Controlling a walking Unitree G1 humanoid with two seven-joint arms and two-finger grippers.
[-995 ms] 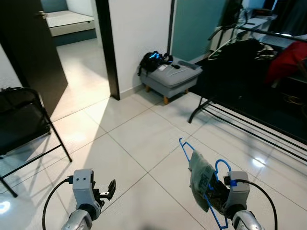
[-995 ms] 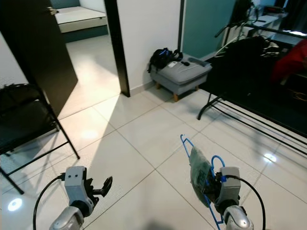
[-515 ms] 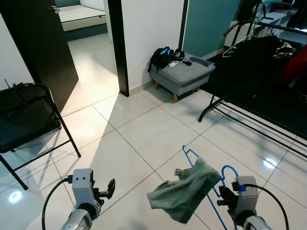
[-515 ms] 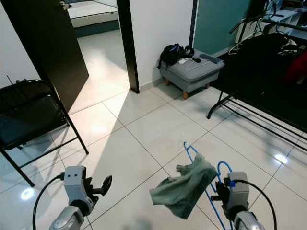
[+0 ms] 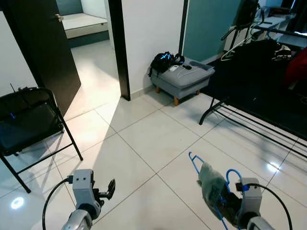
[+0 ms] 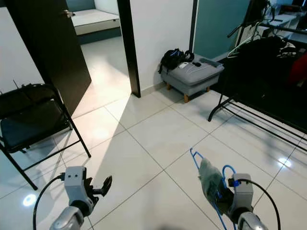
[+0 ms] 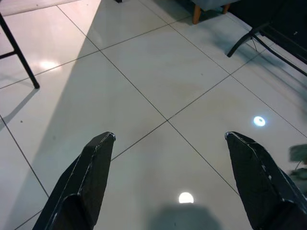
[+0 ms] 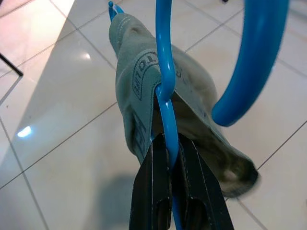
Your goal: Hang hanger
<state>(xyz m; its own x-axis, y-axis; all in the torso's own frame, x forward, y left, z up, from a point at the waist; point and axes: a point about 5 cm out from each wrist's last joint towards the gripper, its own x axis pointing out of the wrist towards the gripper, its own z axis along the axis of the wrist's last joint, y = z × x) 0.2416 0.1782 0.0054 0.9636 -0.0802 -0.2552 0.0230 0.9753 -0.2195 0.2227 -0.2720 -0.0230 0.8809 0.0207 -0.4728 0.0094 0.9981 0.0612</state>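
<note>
At about five o'clock in the head view, low and close to the robot, the right gripper (image 8: 173,158) is clenched on the thin blue plastic clothes hanger (image 5: 211,191), its two black fingers pinching the hanger's stem just below the hook. A grey-green cloth garment (image 5: 211,182) is draped over the hanger and hangs beside the gripper, above the glossy white tiled floor (image 5: 144,139). At seven o'clock the left gripper (image 7: 172,177) hovers over bare tile with its fingers spread wide, holding nothing.

Farther out, at two o'clock, the black metal clothes rail (image 5: 249,115) stands well apart from the hanger, with dark garments on it. A grey padded footstool (image 5: 184,76) with a black bag (image 5: 162,61) sits at twelve o'clock, and a black folding chair (image 5: 29,124) at ten o'clock.

By my judgement the hanger is picked up and loaded, but carrying it to the rail and hooking it on remain.
</note>
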